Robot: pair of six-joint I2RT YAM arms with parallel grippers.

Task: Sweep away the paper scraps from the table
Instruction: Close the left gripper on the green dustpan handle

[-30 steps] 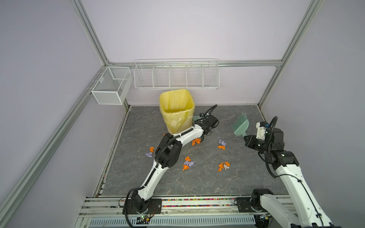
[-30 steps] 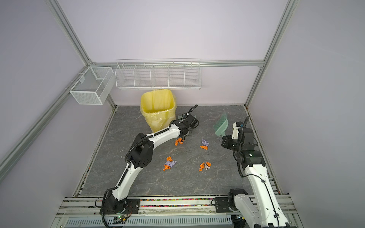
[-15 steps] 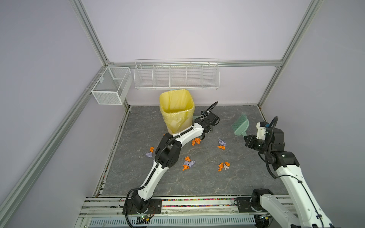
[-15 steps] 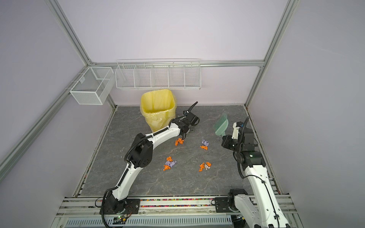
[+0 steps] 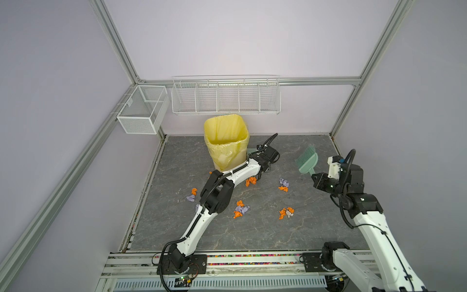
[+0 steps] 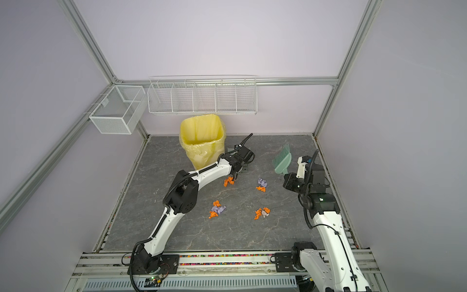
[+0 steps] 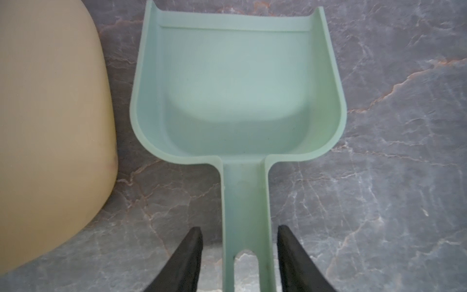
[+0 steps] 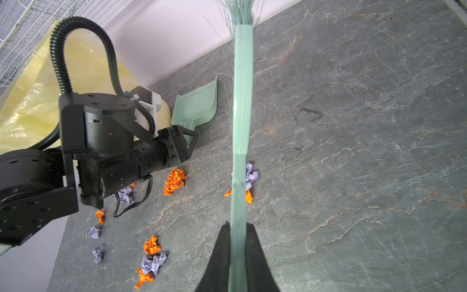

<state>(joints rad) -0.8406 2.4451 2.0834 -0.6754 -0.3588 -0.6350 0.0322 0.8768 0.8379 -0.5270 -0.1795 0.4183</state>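
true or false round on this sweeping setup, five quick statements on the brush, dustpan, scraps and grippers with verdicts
1. The right gripper is shut on the brush. True.
2. The left gripper is clamped on the handle of the dustpan. False: its jaws stand open on either side of the handle, with a gap at each.
3. The dustpan holds paper scraps. False: it is empty, and the scraps lie on the table.
4. The dustpan lies on the table beside the yellow-lined bin. True.
5. Every scrap is orange. False: several are lilac.
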